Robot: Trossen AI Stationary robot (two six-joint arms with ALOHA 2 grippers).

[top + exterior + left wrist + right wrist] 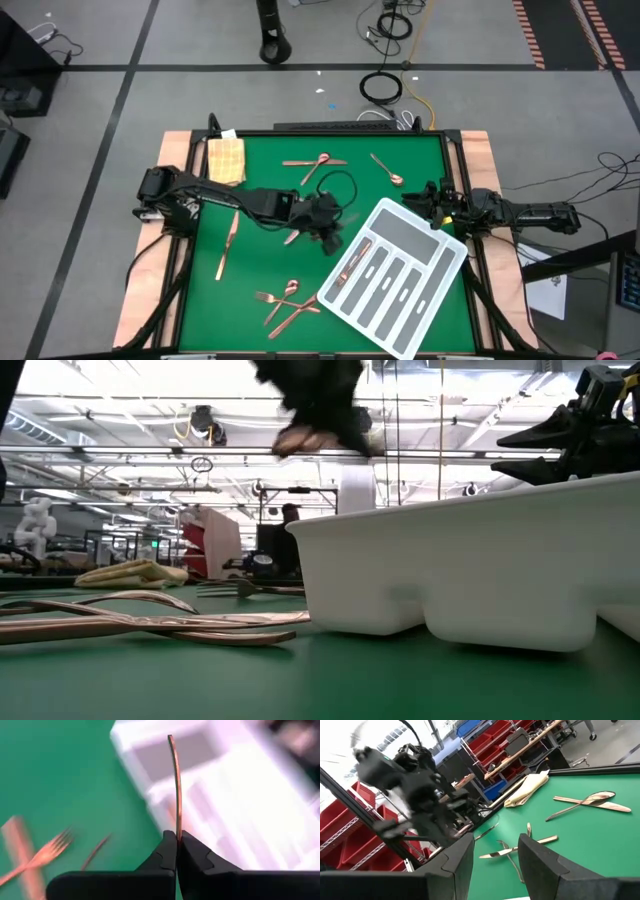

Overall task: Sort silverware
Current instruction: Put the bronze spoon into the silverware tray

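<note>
My left gripper [326, 226] hangs over the middle of the green table, beside the long left side of the white-and-grey divided tray [420, 290], and is shut on one thin copper piece [176, 785] seen edge-on; fork, spoon or knife I cannot tell. It shows as a copper blur [300, 440] high above the table in the low view. One copper piece [355, 262] lies in the tray. Other silverware lies flat on the mat: near the far edge [315, 162], a spoon [388, 170], a knife [228, 245], a near cluster [285, 300]. My right gripper [496, 845] waits open at the table's right edge [428, 195]. My left gripper pinches the copper piece by one end [178, 834] between its two shut fingers [167, 852]. The piece runs straight out along the line of the fingers, its free end [171, 739] just short of the tray. It is lifted clear of the table.
A folded yellow cloth [225, 160] lies at the far left corner. The tray sits askew in the near right part of the table, its wall [450, 575] filling the right of the low view. Bare green mat lies between the scattered pieces. Wooden borders flank the mat.
</note>
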